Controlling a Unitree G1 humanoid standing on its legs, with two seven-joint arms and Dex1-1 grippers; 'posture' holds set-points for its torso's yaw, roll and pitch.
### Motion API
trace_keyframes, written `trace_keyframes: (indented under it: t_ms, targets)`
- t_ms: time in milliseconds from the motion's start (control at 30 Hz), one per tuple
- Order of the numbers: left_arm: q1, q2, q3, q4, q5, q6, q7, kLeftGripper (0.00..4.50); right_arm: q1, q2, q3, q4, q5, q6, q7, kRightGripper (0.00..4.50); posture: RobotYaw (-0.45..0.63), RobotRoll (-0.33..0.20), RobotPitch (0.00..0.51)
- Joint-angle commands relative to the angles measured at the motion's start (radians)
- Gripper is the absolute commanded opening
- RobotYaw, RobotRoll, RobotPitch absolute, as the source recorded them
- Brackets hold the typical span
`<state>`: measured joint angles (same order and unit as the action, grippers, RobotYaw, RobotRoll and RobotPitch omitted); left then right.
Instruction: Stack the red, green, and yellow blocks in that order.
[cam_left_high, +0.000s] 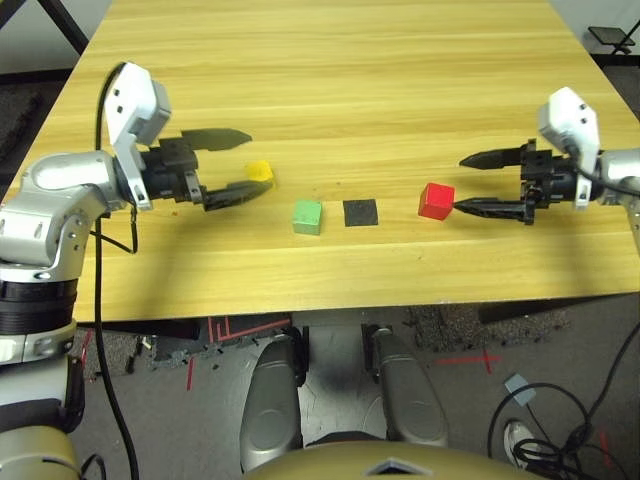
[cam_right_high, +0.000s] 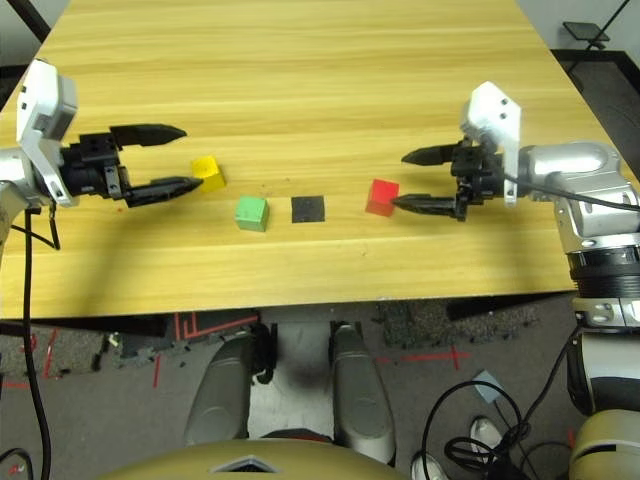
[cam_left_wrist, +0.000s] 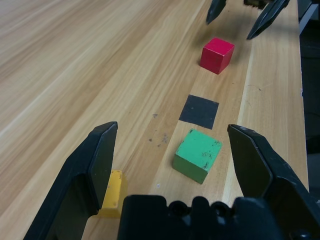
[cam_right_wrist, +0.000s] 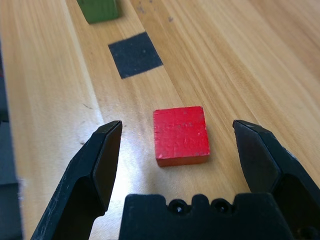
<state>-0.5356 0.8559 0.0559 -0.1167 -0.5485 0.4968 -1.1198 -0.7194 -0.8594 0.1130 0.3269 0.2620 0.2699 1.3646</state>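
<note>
While all three blocks sit apart on the wooden table (cam_left_high: 330, 120), none is stacked on another. Nearest the front edge is the green block (cam_left_high: 307, 216), with a flat black square patch (cam_left_high: 361, 212) just beside it toward the robot's right. A little farther back and further right stands the red block (cam_left_high: 436, 200), well apart from the green one. The right gripper (cam_left_high: 464, 184) has its fingers spread wide, and the tip of its nearer finger is just beside the red block, not gripping it; from the wrist, the block lies ahead between the two fingers. Farther back on the left lies the yellow block (cam_left_high: 259, 171). The left gripper (cam_left_high: 250, 160) is spread open too, its nearer finger close beside the yellow block, nothing held.
</note>
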Motion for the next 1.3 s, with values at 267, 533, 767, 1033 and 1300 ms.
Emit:
trace_keyframes:
  t_ms: [267,533,767,1033,1300]
  targets:
    - [0.089,0.036,-0.030,-0.096,0.012,0.046,-0.035,4.49,-0.079,0.084,0.074,0.188,-0.135,-0.132,0.011,4.50,0.19,-0.075,0.229]
    - [0.089,0.052,-0.057,-0.111,0.034,0.016,-0.074,4.50,-0.117,0.149,0.093,0.259,-0.182,-0.187,0.010,3.98,0.22,-0.065,0.234]
    - [0.072,0.058,-0.053,-0.128,0.040,0.035,-0.085,4.50,-0.178,0.198,0.108,0.195,-0.190,-0.194,0.038,2.08,0.23,-0.061,0.234]
    - [0.063,0.068,-0.081,-0.107,0.066,0.039,-0.098,4.50,-0.208,0.289,0.202,0.135,-0.226,-0.167,0.089,2.08,0.25,-0.075,0.230]
    - [0.090,0.062,-0.064,-0.146,0.057,0.061,-0.069,4.50,-0.263,0.381,0.238,0.204,-0.261,-0.204,0.078,2.08,0.31,-0.083,0.236]
